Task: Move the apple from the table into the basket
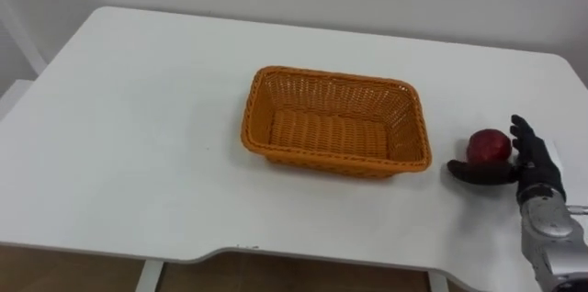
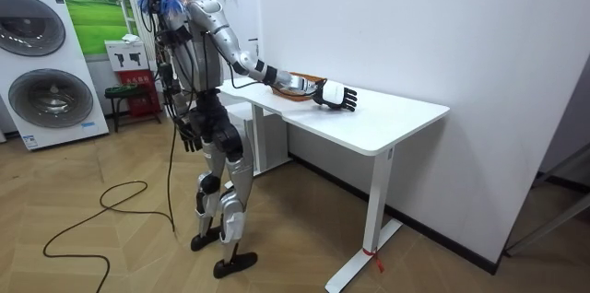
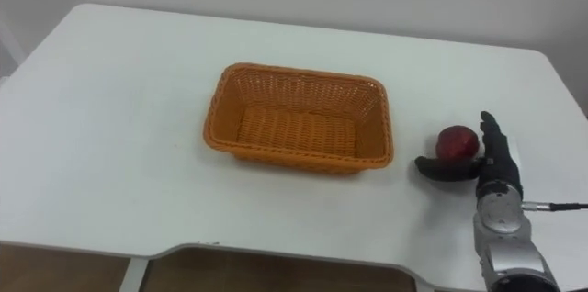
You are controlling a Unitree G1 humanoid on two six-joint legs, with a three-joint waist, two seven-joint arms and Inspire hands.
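Note:
A red apple (image 1: 488, 145) (image 3: 457, 141) rests on the white table (image 1: 138, 145), just right of an empty orange wicker basket (image 1: 333, 163) (image 3: 296, 158). My right hand (image 1: 531, 159) (image 3: 497, 162) is at the apple's right side and open. Its thumb reaches across in front of the fruit and its fingers stand up beside it. I cannot tell whether the hand touches the apple. In the room view I stand at the table's edge with my right hand (image 2: 336, 97) stretched over the top. My left hand (image 2: 189, 134) hangs by my hip.
The basket sits near the middle of the table, with bare tabletop to its left and front. The table's right edge (image 1: 574, 76) lies close beyond the right hand. Washing machines (image 2: 41, 63) stand behind me, away from the table.

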